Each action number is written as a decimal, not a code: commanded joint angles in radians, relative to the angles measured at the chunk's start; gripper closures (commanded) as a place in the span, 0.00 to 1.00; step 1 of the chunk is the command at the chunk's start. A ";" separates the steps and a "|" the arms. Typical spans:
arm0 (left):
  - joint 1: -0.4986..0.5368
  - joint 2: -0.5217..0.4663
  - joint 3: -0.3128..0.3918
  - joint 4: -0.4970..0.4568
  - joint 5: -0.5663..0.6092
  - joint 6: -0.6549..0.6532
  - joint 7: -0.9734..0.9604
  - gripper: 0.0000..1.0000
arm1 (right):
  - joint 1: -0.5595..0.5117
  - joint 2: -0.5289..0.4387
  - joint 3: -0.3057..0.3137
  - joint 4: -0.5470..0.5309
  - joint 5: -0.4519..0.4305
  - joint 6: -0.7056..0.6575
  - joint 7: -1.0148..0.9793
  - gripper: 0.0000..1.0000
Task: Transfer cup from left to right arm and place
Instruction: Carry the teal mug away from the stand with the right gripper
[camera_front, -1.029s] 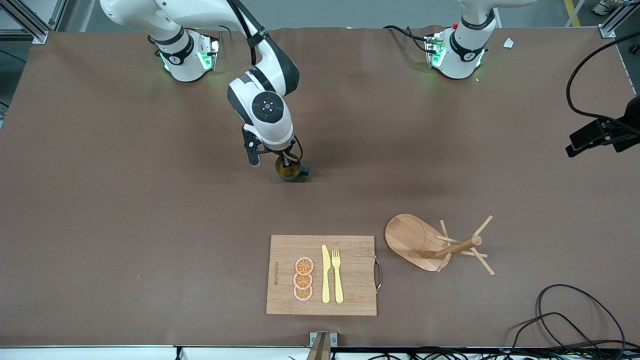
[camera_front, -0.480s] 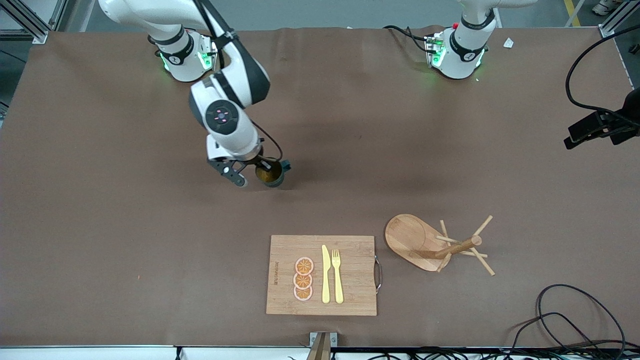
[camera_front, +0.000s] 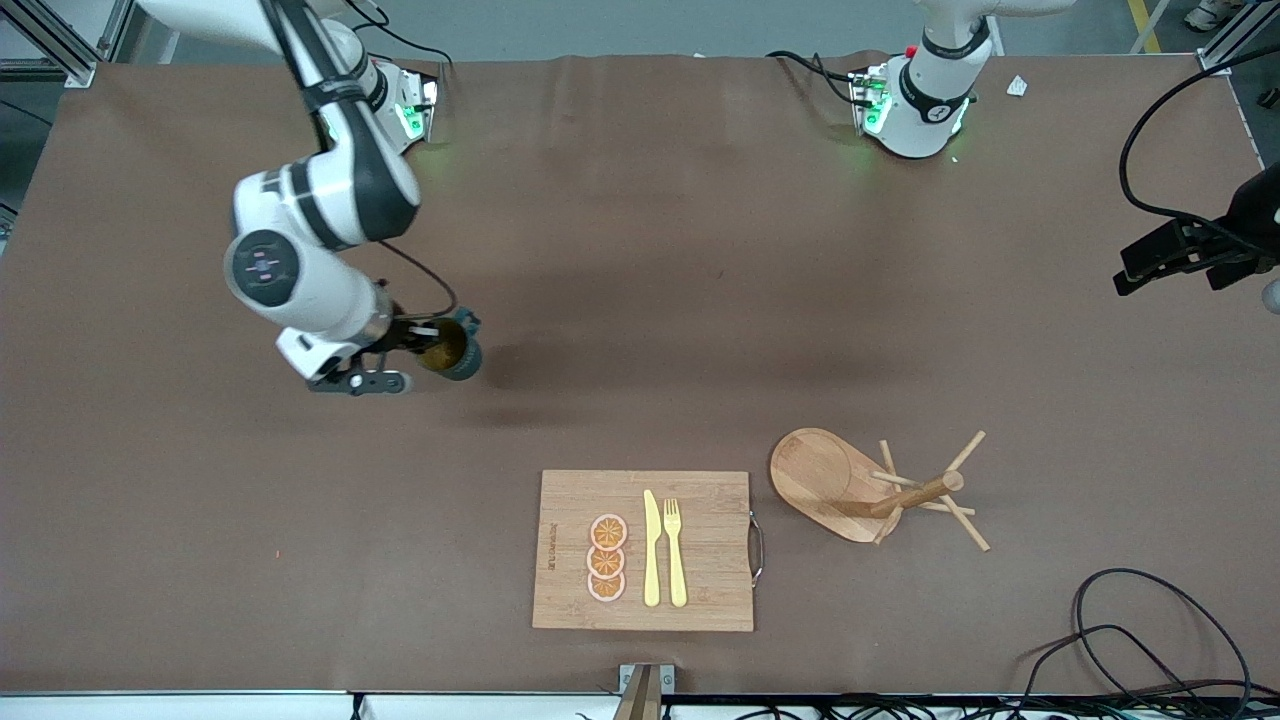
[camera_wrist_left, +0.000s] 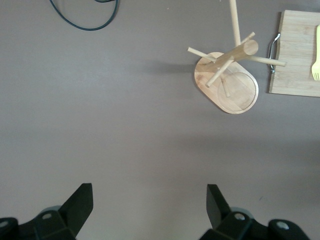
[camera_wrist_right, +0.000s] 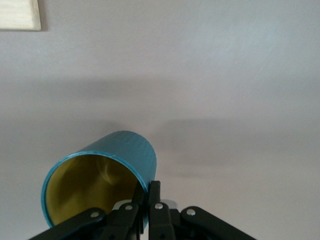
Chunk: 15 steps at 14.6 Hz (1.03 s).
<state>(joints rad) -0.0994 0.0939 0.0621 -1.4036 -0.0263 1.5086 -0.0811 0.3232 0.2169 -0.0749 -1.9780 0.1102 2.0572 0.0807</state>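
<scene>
The dark teal cup (camera_front: 457, 353) with a yellowish inside hangs about upright in my right gripper (camera_front: 432, 345), above the bare table toward the right arm's end. In the right wrist view the fingers (camera_wrist_right: 154, 197) pinch the cup's rim, one inside and one outside the wall of the cup (camera_wrist_right: 120, 155). My left gripper (camera_front: 1185, 255) waits up in the air at the left arm's end of the table. In the left wrist view it (camera_wrist_left: 150, 192) is wide open and empty over bare table.
A wooden peg stand (camera_front: 870, 487) stands upright near the front camera and also shows in the left wrist view (camera_wrist_left: 227, 80). Beside it is a cutting board (camera_front: 700, 550) with a yellow knife, a fork and orange slices. Black cables (camera_front: 1150, 620) lie at the table's corner.
My right arm has swung the cup from the table's middle toward the right arm's end and turned it, keeping it about upright. The left gripper has barely shifted.
</scene>
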 joint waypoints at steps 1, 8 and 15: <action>-0.013 -0.019 0.005 -0.020 0.000 -0.002 0.020 0.00 | -0.142 -0.030 0.018 -0.039 0.000 0.009 -0.424 1.00; -0.011 -0.011 -0.016 -0.017 -0.008 0.021 0.023 0.00 | -0.346 0.016 0.018 -0.031 -0.090 0.124 -1.158 1.00; -0.003 0.010 -0.015 0.028 -0.004 0.025 0.027 0.00 | -0.400 0.110 0.018 -0.013 -0.106 0.201 -1.657 1.00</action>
<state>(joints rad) -0.1051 0.0945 0.0463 -1.4055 -0.0263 1.5329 -0.0763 -0.0585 0.3122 -0.0763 -1.9997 0.0208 2.2556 -1.4801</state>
